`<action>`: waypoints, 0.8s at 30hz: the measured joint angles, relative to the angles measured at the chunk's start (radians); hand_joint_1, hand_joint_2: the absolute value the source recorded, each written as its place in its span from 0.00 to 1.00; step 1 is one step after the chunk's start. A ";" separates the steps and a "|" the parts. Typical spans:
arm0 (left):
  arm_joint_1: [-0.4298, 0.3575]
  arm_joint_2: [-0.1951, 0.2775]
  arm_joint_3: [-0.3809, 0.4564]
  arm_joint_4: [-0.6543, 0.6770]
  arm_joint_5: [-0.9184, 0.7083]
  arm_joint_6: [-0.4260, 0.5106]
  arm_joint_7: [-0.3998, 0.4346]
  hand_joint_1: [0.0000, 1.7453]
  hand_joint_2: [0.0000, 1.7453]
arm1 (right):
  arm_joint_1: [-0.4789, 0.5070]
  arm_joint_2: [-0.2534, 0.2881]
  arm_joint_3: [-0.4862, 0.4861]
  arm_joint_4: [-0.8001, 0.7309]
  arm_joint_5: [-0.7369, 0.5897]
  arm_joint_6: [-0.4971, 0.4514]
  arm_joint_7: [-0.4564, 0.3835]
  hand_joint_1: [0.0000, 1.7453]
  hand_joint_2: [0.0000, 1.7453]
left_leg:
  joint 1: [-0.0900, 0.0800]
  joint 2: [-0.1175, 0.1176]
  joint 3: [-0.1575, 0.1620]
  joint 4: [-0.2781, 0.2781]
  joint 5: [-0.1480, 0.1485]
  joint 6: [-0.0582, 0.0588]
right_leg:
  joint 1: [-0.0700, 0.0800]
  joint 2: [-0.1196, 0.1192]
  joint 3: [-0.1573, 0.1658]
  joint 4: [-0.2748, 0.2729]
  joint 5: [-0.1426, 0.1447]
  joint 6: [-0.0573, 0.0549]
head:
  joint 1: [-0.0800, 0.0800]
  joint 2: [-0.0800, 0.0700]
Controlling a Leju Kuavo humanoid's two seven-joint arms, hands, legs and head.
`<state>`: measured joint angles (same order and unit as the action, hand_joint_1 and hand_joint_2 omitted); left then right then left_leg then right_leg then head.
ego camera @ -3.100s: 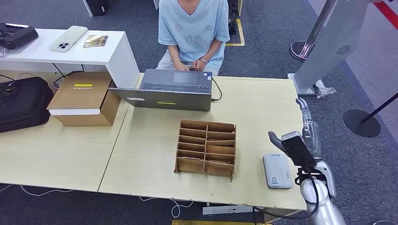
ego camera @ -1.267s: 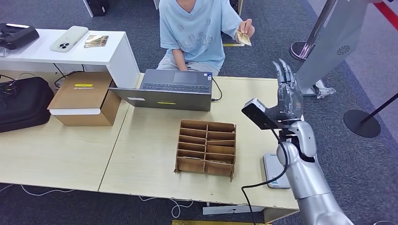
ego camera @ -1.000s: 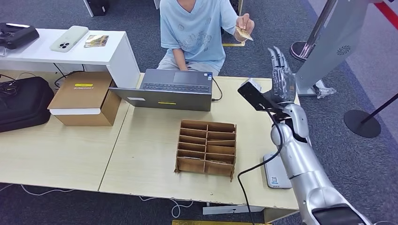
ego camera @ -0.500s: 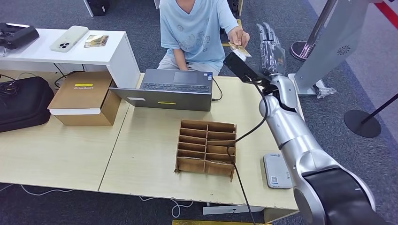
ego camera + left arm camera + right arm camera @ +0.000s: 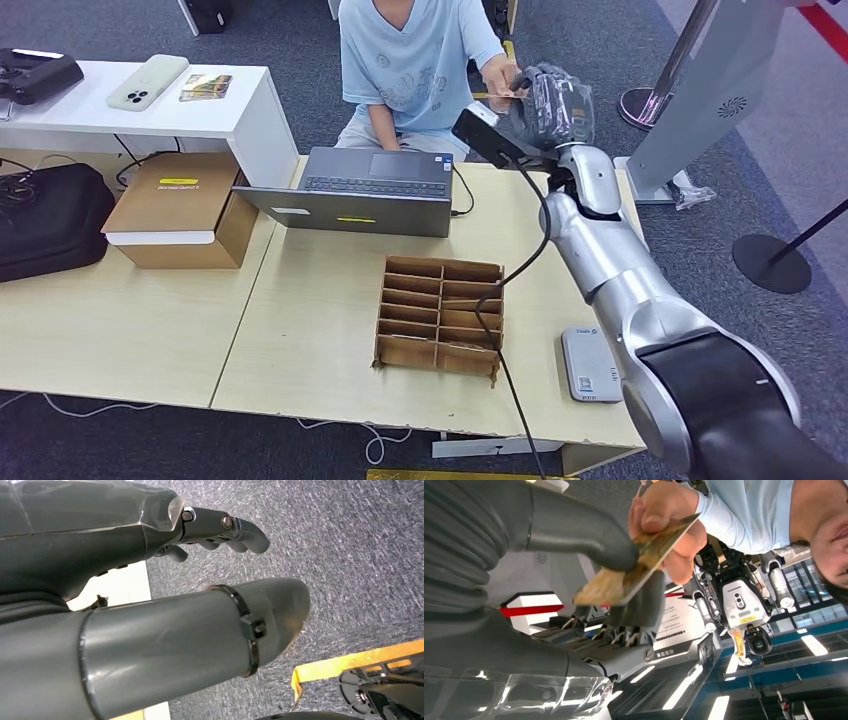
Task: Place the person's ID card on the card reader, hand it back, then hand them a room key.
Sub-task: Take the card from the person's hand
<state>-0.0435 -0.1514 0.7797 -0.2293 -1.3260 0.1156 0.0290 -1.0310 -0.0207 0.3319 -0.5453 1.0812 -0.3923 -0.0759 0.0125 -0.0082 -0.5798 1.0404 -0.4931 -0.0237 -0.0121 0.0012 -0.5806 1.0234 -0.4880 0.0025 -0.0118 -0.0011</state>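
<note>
Right hand [image 5: 553, 103] fingers [image 5: 644, 605] now on person's ID card [image 5: 634, 577], earlier apart.

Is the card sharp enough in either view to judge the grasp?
Head view: evenly lit, but the gold ID card is small and edge-on beside the right hand. Right wrist view: close and soft, card blurred, bright ceiling strip lights glaring behind.

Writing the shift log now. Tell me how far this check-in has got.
Nothing is finished yet. In hand: the right hand is closing on the ID card, which the person's hand also holds. The card reader on the table is bare. Left: read the card, return it, hand over a room key.
</note>
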 joint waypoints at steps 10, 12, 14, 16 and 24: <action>0.001 -0.001 0.001 0.000 -0.001 0.001 -0.002 0.00 0.00 | 0.004 -0.013 0.000 -0.015 -0.047 -0.017 -0.040 1.00 1.00 | 0.000 0.000 0.000 0.000 0.000 0.000 | 0.000 0.000 0.000 0.000 0.000 0.000 | 0.000 0.000; 0.001 0.000 0.001 0.000 -0.001 0.000 -0.002 0.00 0.00 | 0.005 -0.015 0.000 -0.025 -0.062 -0.017 -0.050 1.00 1.00 | 0.000 0.000 0.000 0.000 0.000 0.000 | 0.000 0.000 0.000 0.000 0.000 0.000 | 0.000 0.000; 0.001 0.000 0.001 0.001 0.000 0.000 -0.002 0.00 0.00 | 0.006 -0.017 0.000 -0.037 -0.073 -0.022 -0.060 1.00 1.00 | 0.000 0.000 0.000 0.000 0.000 0.000 | 0.000 0.000 0.000 0.000 0.000 0.000 | 0.000 0.000; 0.001 0.000 0.002 0.001 0.002 0.000 -0.002 0.00 0.00 | 0.011 -0.019 -0.003 -0.055 -0.091 -0.034 -0.075 1.00 1.00 | 0.000 0.000 0.000 0.000 0.000 0.000 | 0.000 0.000 0.000 0.000 0.000 0.000 | 0.000 0.000; 0.001 0.003 0.021 0.003 0.013 0.001 -0.002 0.00 0.00 | 0.090 -0.067 -0.043 -0.206 -0.318 0.060 -0.123 1.00 1.00 | 0.000 -0.001 0.000 0.000 0.000 0.000 | 0.000 0.000 0.000 0.000 0.000 0.000 | 0.000 0.000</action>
<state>-0.0424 -0.1488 0.8010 -0.2260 -1.3127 0.1169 0.0269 -0.9412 -0.0875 0.2887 -0.7518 0.7631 -0.3321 -0.1987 0.0122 -0.0087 -0.5797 1.0408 -0.4932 -0.0237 -0.0122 0.0011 -0.5808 1.0230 -0.4879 0.0027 -0.0118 -0.0011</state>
